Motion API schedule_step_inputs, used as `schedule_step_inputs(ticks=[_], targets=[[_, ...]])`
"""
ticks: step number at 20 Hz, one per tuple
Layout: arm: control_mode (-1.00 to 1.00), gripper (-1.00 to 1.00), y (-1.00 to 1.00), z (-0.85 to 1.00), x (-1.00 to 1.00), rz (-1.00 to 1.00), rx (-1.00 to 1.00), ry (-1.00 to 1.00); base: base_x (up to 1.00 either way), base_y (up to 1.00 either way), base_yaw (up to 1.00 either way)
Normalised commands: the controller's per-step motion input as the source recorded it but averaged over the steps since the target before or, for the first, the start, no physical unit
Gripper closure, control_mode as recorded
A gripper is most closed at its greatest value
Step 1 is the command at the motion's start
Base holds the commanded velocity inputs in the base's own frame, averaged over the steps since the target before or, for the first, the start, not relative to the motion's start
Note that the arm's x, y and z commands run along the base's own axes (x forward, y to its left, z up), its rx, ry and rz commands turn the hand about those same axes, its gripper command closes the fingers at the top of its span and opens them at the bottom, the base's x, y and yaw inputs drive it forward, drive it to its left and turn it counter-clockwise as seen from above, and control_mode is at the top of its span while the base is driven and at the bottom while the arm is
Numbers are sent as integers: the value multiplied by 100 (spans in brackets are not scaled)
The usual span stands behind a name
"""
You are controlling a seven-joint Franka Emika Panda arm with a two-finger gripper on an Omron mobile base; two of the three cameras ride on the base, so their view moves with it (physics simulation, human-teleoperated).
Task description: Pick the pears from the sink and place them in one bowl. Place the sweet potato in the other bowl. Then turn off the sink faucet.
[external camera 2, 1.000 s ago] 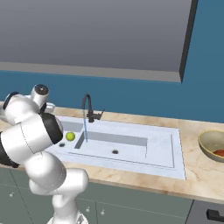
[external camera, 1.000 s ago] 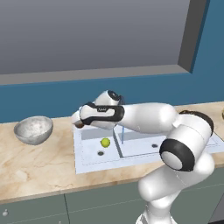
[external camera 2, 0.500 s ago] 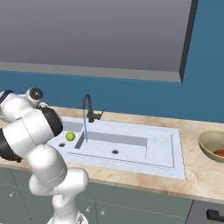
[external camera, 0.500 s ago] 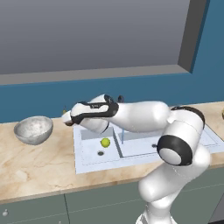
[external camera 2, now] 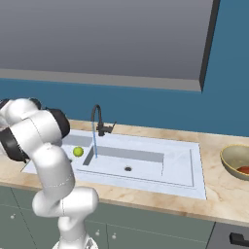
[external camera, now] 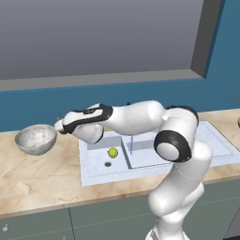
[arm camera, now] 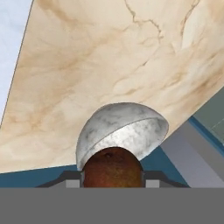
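Observation:
The dark brown pear (arm camera: 112, 167) sits between my gripper's (arm camera: 112, 178) two fingers, which are shut on it. Just beyond it lies the speckled grey bowl (arm camera: 124, 127), seen tilted in the hand view. In the left base view my gripper (external camera: 59, 127) hovers at the right rim of that bowl (external camera: 34, 139), above the counter. The yellow-green pear (external camera: 112, 152) (external camera 2: 78, 151) rests in the left basin of the sink (external camera: 187, 150) (external camera 2: 160, 168). The black faucet (external camera 2: 98, 120) runs a thin blue stream. An orange-red sweet potato (external camera 2: 243, 169) lies in the second bowl (external camera 2: 232, 159) at far right.
A marble counter (external camera: 33, 173) (arm camera: 109, 57) surrounds the sink. A blue wall and a grey window frame (external camera: 117, 77) stand behind it. Grey-green cabinet fronts (external camera 2: 146, 228) run below the counter edge. My own arm (external camera: 140, 117) stretches across the left basin.
The arm has swung left from over the sink toward the grey bowl, carrying the brown pear. The green pear has stayed in the basin.

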Motion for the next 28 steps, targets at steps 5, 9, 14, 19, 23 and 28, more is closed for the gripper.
schedule_step_inputs(ticks=[5, 9, 14, 19, 23, 28], targets=[[-100, 100, 30, 0, 32, 0, 0, 0, 0, 0, 0], [-100, 100, 45, 0, 35, 0, -3, 0, 0, 0, 0], [-100, 100, 53, -8, 42, 0, -9, 1, 0, 0, 0], [-100, 100, 59, -5, 43, 0, -11, 3, 0, 0, 0], [-100, 100, 57, 3, 33, 0, -5, 0, 0, 0, 0], [-100, 100, 59, 5, 15, 0, -4, 1, 0, 0, 0]])
